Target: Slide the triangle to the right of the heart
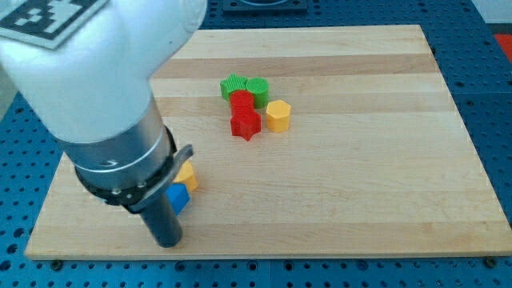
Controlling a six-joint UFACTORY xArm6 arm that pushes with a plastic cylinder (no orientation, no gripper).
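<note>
My tip rests near the board's bottom left corner, just below and left of a blue block. The arm hides part of that block, so I cannot make out its shape. A yellow block sits directly above the blue one and touches it; it is also half hidden, shape unclear. The rod seems to touch the blue block's left side. I cannot tell which block is the triangle or the heart.
A cluster lies at the upper middle of the wooden board: a green star, a green cylinder, a red block, a red star and a yellow hexagon. The white arm body covers the view's upper left.
</note>
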